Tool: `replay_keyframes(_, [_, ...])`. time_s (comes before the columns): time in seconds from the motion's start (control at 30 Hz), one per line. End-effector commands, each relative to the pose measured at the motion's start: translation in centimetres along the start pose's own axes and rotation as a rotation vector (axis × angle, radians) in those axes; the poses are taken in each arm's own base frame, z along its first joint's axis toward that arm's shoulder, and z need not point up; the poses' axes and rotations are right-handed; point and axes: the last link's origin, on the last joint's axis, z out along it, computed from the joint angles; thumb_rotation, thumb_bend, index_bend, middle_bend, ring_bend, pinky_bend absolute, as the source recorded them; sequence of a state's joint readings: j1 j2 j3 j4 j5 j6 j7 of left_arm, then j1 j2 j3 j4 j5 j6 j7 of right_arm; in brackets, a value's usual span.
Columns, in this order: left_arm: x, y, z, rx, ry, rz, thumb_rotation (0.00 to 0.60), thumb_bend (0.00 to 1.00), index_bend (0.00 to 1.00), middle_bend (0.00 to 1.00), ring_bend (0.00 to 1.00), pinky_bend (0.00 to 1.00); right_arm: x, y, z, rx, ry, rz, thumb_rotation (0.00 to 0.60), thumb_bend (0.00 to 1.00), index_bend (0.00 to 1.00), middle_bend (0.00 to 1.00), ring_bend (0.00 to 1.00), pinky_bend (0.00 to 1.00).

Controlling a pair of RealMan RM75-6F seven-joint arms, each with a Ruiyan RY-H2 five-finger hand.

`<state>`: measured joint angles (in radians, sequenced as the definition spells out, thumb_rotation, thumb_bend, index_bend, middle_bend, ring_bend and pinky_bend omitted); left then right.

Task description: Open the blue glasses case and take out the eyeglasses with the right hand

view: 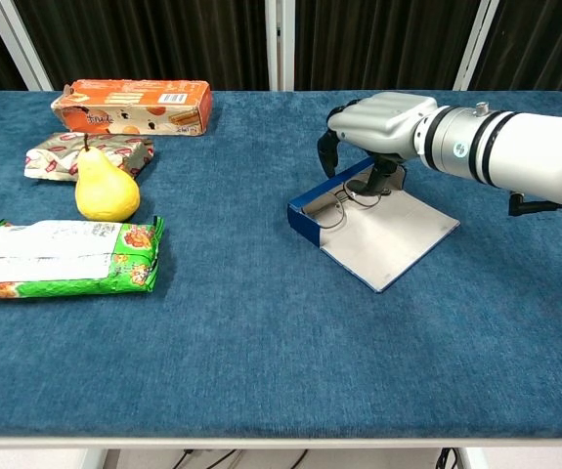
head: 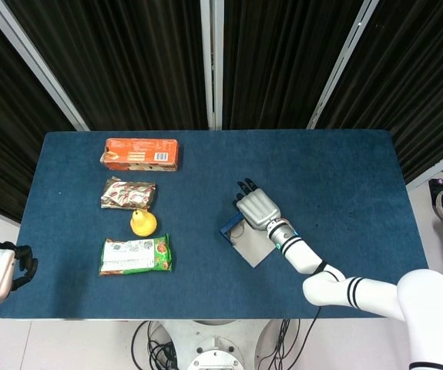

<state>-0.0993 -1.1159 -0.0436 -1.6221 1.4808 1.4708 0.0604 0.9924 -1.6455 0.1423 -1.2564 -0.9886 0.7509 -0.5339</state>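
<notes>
Hovering over open blue glasses case, right hand seemingly straddling its back wall; lid flat.

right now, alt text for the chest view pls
The right hand reaches down over an open blue glasses case with eyeglasses inside, on a blue table. At left lie an orange box, a pear and two snack packets.

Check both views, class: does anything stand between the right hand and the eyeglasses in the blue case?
Nothing visible does. The blue glasses case lies open with its lid flat on the table, and the right hand hangs directly above the eyeglasses inside it. The pear and snack packs sit far left.
</notes>
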Motion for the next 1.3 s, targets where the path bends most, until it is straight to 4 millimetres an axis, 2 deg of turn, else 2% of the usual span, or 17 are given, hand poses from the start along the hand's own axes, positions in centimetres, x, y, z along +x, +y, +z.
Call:
replay_keyframes(0.03, [0.0,0.0,0.0,0.0,0.0,-0.001,0.6,0.41,0.7,0.71,0.53,0.46,0.0,0.0,0.1,0.0,-0.001,0.001,0.6,0.4,0.44,0.3,0.0,0.0])
replay_keyframes(0.2, [0.0,0.0,0.0,0.0,-0.001,-0.002,0.6,0.41,0.7,0.71,0.53,0.46,-0.1,-0.2,0.2,-0.001,-0.004,0.005,0.6,0.41,0.47,0.3,0.0,0.0])
replay_keyframes(0.47, [0.0,0.0,0.0,-0.001,-0.001,-0.003,0.6,0.41,0.7,0.71,0.53,0.46,0.1,-0.2,0.3,-0.009,0.013,0.014,0.6,0.43,0.57,0.31,0.0,0.0])
replay_keyframes(0.67, [0.0,0.0,0.0,-0.001,-0.002,-0.003,0.6,0.41,0.7,0.71,0.53,0.46,0.4,0.1,-0.1,-0.076,0.136,0.029,0.6,0.43,0.63,0.33,0.01,0.0])
replay_keyframes(0.83, [0.0,0.0,0.0,-0.001,-0.002,-0.002,0.6,0.41,0.7,0.71,0.53,0.46,-0.5,0.3,-0.4,-0.171,0.277,0.033,0.6,0.43,0.69,0.35,0.04,0.0])
replay_keyframes(1.07, [0.0,0.0,0.0,0.0,-0.001,-0.001,0.6,0.41,0.7,0.71,0.53,0.46,-2.1,0.2,0.1,-0.242,0.362,0.003,0.6,0.43,0.73,0.38,0.07,0.0])
replay_keyframes(1.3, [0.0,0.0,0.0,0.0,-0.001,0.0,0.6,0.41,0.7,0.71,0.53,0.46,-2.4,0.2,0.3,-0.267,0.449,-0.111,0.6,0.42,0.75,0.4,0.09,0.0])
